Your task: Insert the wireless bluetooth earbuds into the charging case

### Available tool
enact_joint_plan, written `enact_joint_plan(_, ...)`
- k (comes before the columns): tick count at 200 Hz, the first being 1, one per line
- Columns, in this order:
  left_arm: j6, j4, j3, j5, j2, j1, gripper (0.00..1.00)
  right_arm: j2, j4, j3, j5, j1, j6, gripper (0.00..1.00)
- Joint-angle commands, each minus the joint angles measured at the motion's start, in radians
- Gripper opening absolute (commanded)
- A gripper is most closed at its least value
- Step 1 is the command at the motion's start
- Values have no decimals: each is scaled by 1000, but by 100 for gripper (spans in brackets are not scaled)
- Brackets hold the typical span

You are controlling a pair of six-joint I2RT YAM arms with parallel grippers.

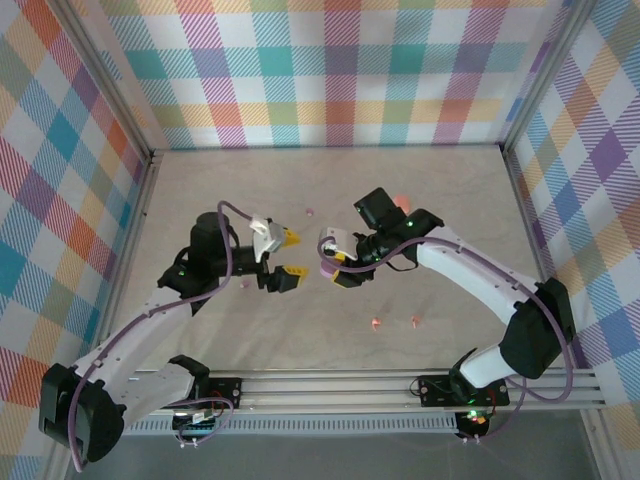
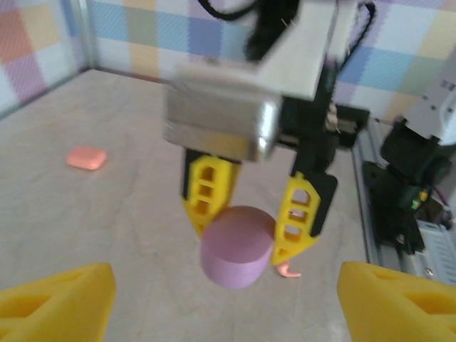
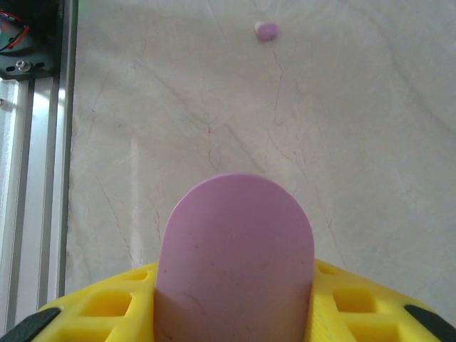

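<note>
**Purple case clamped in the right hand, buds loose on the surface**

Purple case (image 3: 235, 249) sits closest to the right wrist camera, pinched from both sides by the yellow fingers of the right hand (image 1: 335, 268). It is held out toward the middle of the surface, probably so the other arm can bring a bud to it. No opening shows on the case, so its lid may need lifting first. It hangs well above the surface.

The left hand (image 1: 290, 255) faces the case from the left with its fingers spread wide and nothing between them. It looks ready to fetch a bud or to help with the lid.

None of the buds is in a case. A purple bud (image 3: 267, 30) lies alone, well apart from the case. Two orange buds (image 1: 376, 322) lie side by side nearer the rail, right of centre. A far bud (image 1: 309, 211), too small to tell its colour, lies beyond the hands. An orange case (image 1: 402, 203) peeks out behind the right arm.

The surface (image 1: 460, 200) is pale beige with faint marble veins. Walls (image 1: 320, 70) of bright plaid cloth close it in on three sides, and a metal rail (image 1: 340, 385) at the near edge carries both arm bases.
</note>
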Motion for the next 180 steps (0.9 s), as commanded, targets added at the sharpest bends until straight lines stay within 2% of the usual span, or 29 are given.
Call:
enact_joint_plan(1, 127, -6, 21, -30, 8, -64, 82, -31, -115, 64, -29, -5, -89, 30)
enact_joint_plan(32, 148, 25, 31, 3, 59, -84, 80, -45, -162, 90, -50, -5, -115, 30)
enact_joint_plan(68, 122, 88, 30, 66, 107, -84, 76, -84, -126, 64, -102, -5, -126, 30)
enact_joint_plan(121, 91, 139, 25, 69, 134, -96, 77, -93, -115, 55, -120, -5, -139, 29)
enact_joint_plan(180, 62, 154, 38, 79, 164, -116, 70, -91, -94, 49, -120, -5, -141, 29)
